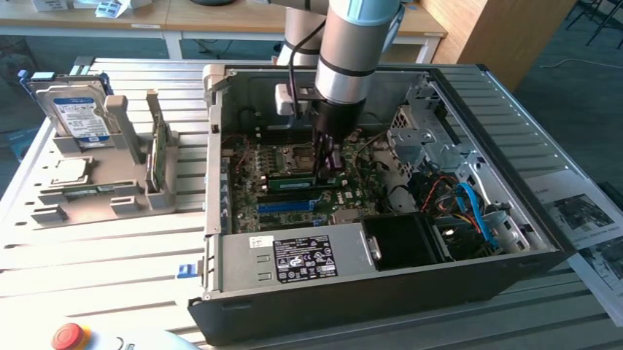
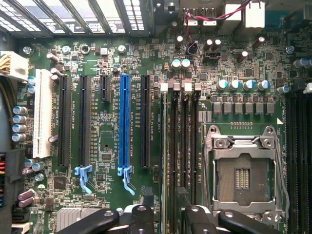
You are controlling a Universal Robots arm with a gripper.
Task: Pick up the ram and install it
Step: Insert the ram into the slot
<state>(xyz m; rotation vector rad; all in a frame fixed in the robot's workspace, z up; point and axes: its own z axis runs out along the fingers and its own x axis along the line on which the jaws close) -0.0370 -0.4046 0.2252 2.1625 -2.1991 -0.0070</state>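
The slatted metal table point(image 1: 107, 240) carries everything. The open computer case point(image 1: 389, 302) lies on its side at the centre of the exterior view, so the board inside faces up towards the arm. The robot arm point(image 1: 351, 44) reaches straight down into the case from the top centre, a line that suits pressing from above.

The motherboard point(image 1: 282, 157) lies flat on the case floor. The wrist view looks down on its blue slot strip point(image 2: 124, 122), its bank of memory slots point(image 2: 180, 141) and the bare processor socket point(image 2: 241, 175).

At the exterior view's left, a grey fixture point(image 1: 98, 193) stands parts upright, probably for easy picking. Among them are a blue-labelled hard drive point(image 1: 83, 117) and a thin green board on edge point(image 1: 156, 157).

The ram point(image 1: 292, 184) appears to be the green stick standing on its long edge among the memory slots, at frame centre just above the blue strip. The gripper point(image 1: 329, 169) hangs at the stick's right end. I cannot tell whether it is touching the stick or just above it, but the jaws are part open. I judge that seating the stick is the step in hand.
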